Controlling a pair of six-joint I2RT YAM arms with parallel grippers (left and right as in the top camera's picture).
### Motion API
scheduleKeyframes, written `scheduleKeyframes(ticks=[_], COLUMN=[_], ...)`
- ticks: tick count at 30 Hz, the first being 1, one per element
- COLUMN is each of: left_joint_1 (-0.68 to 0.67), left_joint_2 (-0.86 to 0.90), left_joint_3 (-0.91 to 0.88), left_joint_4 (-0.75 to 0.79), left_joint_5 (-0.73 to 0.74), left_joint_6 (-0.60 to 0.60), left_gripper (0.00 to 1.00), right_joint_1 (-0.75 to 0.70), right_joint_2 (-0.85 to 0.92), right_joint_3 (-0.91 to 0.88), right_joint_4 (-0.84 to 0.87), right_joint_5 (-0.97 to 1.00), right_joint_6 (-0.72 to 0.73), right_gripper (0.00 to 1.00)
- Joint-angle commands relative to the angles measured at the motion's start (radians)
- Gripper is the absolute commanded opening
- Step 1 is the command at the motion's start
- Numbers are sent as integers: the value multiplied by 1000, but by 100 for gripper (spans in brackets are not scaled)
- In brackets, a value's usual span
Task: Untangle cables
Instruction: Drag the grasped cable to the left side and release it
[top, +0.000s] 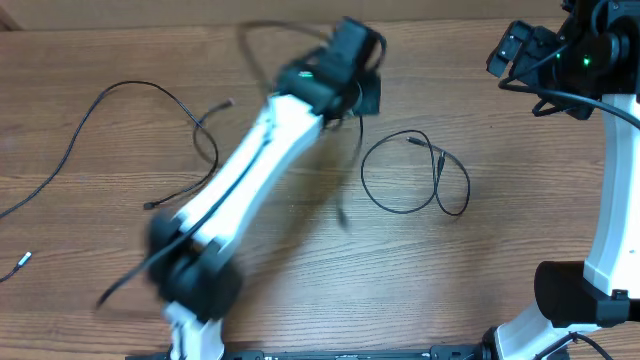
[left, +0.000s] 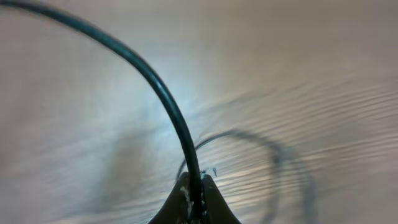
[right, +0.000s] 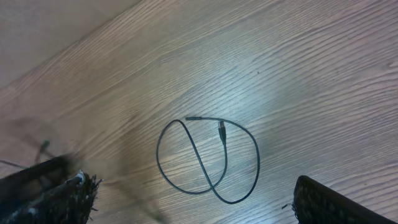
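Cables (top: 438, 166) looked light and limp, best pinched near a plug end (right: 221, 128); left gripper (left: 198, 184) was clamped on one strand (left: 163, 93), right gripper (right: 189, 183) hung spread, holding nothing.

A brown wood-grain laminate surface (top: 90, 300) fills nearly the whole scene, its grain running left to right in the overhead view. A dark narrow rail (top: 350, 354) lies along its near edge. In the right wrist view a plain, paler grey-brown area (right: 50, 31) shows beyond one edge of the wood; what it is cannot be told. Soft whitish light gives a bright glare patch (right: 249, 81) on the wood, and shadows are faint and blurred.
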Motion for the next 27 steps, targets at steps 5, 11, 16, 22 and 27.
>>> scheduleKeyframes(ticks=[5,11,16,22,27], left_joint_1=[90,313,501,681,787], left_joint_2=[-361,-505,-557,-543,-490], left_joint_3=[17,17,17,17,17], left_joint_4=[0,-48,-127,-261,-327], left_joint_5=[-74,-73,-204,-335,-335], left_joint_6=[180,223,270,219,177], left_gripper=[4,4,4,4,4], right_joint_1=[2,2,3,3,3], right_joint_2=[2,2,2,2,2], right_joint_3=[-2,-2,-2,-2,-2], right_joint_4=[3,3,3,2,3], right_joint_5=[12,12,11,11,11], right_joint_6=[-5,-5,-5,-5,-5], right_gripper=[100,100,100,100,100])
